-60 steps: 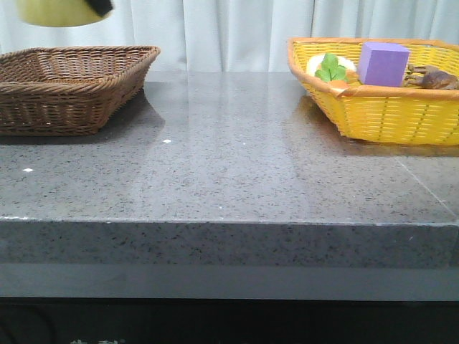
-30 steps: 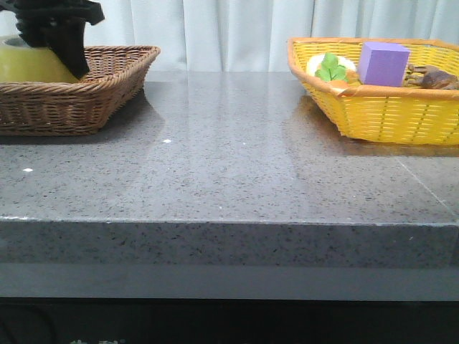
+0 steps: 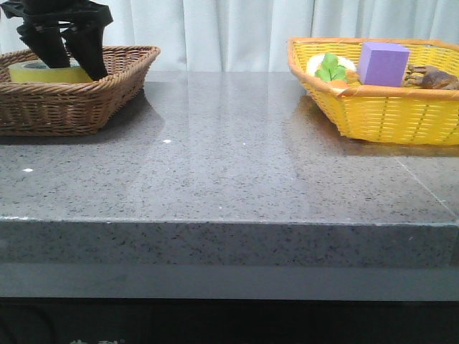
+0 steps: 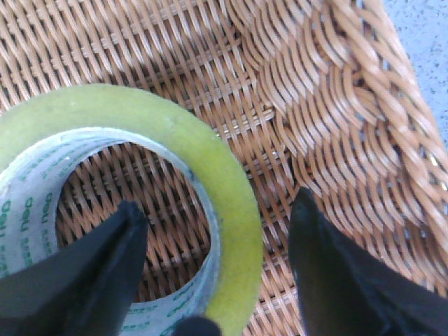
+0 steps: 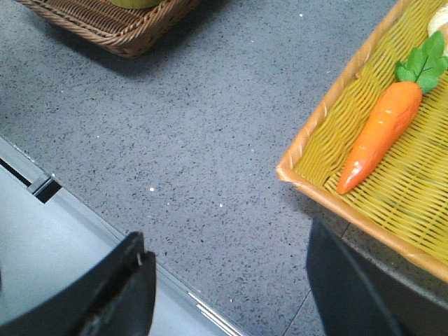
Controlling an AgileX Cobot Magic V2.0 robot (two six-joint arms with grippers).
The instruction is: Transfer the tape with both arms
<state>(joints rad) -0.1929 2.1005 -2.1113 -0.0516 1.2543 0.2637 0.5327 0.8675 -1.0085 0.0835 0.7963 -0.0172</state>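
Tape (image 4: 210, 175) lies flat in the brown wicker basket (image 3: 107, 79); left gripper (image 4: 217, 266) fingers spread astride its wall, apparently released.

green printed lettering on the white inner core of the tape (image 4: 28, 210), repeated around the ring, seen at an angle and partly cut off, too small and skewed to read

yellow tape (image 3: 43, 72), brown wicker basket (image 3: 86, 97), speckled grey table (image 3: 229, 172)
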